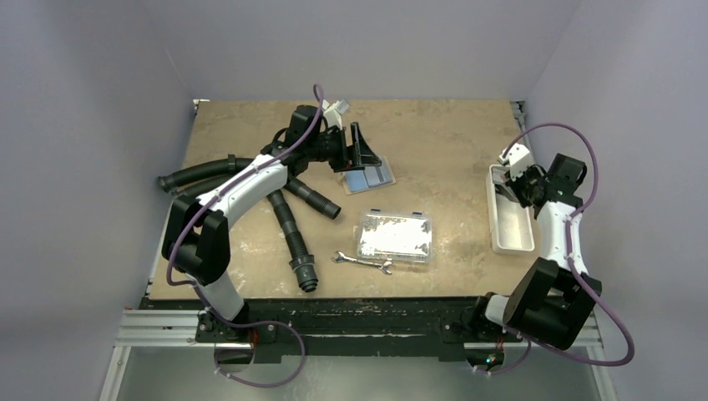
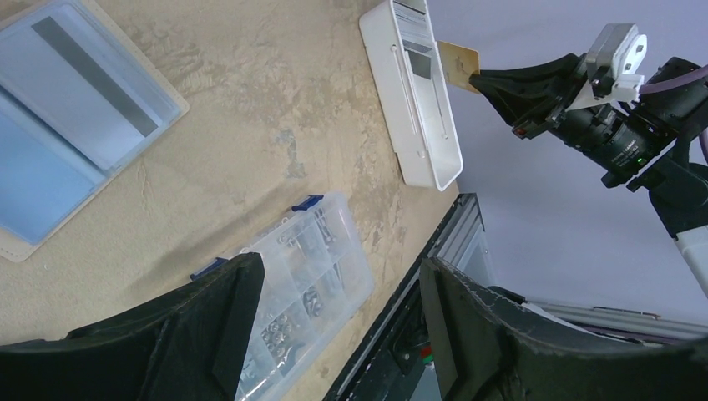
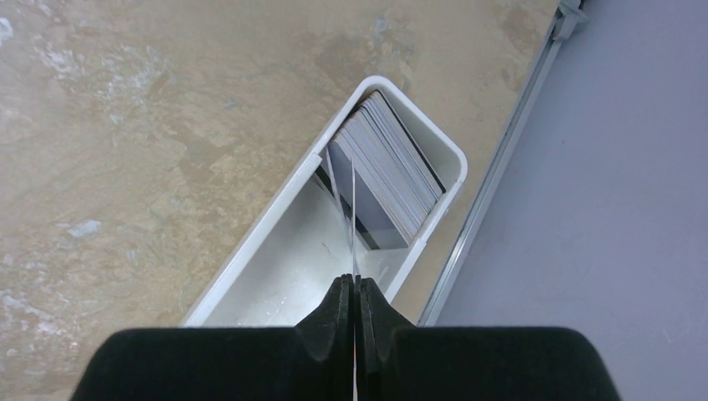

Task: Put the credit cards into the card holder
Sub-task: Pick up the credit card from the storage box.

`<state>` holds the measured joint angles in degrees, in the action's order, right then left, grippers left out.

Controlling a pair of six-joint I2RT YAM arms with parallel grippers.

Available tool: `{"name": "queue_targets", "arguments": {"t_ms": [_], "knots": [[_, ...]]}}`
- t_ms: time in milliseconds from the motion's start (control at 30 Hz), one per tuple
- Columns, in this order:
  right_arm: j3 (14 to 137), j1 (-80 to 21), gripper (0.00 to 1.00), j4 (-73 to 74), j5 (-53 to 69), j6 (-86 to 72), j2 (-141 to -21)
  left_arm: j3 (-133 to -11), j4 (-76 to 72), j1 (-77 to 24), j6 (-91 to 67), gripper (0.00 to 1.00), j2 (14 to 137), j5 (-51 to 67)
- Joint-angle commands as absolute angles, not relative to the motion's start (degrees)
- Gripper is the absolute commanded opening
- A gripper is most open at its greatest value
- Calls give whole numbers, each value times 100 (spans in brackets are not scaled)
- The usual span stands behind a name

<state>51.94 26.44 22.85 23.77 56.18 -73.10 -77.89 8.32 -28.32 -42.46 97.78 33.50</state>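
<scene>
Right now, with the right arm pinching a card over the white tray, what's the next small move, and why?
Probably lift the right gripper straight up until the card clears the white tray. Its jaws are shut on one card, edge-on, close beside the stack of cards. The card holder lies across the table by the open left gripper.

Left arm (image 1: 242,188), right arm (image 1: 555,225): you see white shells, black joints.
Cables (image 1: 551,125): purple, looping beside each arm.
End effector fingers (image 3: 330,322): black wedges.
</scene>
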Motion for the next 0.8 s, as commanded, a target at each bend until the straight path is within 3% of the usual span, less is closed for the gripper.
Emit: {"name": "queue_targets", "arguments": {"t_ms": [0, 767], "knots": [[5224, 2677, 0, 1937, 2729, 4817, -7017, -7744, 580, -2890, -4289, 73, 9653, 3489], [5019, 2667, 0, 329, 1225, 858, -6752, -7763, 583, -2968, -4272, 73, 9616, 3501]]}}
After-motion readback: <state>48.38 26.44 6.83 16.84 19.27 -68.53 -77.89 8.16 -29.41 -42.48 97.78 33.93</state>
